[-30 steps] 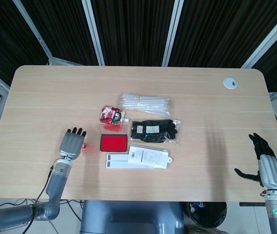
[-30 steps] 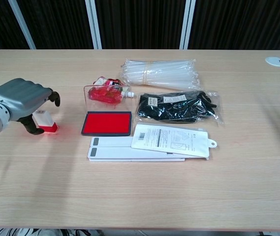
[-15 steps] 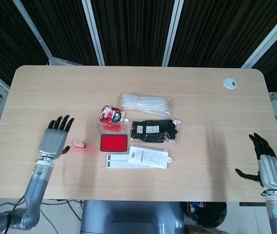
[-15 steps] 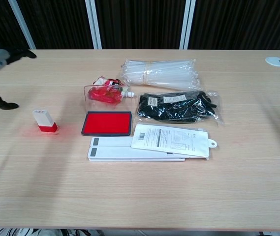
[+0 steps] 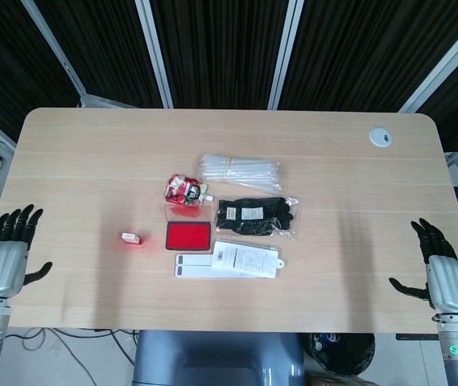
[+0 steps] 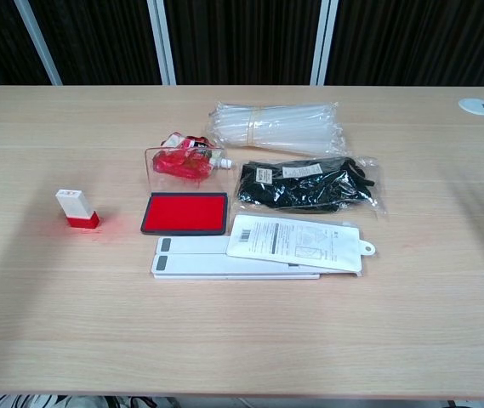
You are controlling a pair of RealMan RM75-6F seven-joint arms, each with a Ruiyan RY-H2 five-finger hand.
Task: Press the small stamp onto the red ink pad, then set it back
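Observation:
The small stamp, white on top with a red base, stands upright on the table left of the red ink pad. The pad lies open in its dark frame, its clear lid raised behind it. My left hand hangs open above the table's left edge, far from the stamp, with nothing in it. At the table's right edge my right hand is open and holds nothing. Neither hand shows in the chest view.
Behind the pad lies a red-and-white pouch, then a bundle of clear sticks. Black gloves in a bag sit to the right, white packaged cards in front. A grey grommet marks the far right corner.
My left hand let go of the stamp and drew back leftward to above the table's left edge. The stamp stays standing where it was set. The right hand has not moved.

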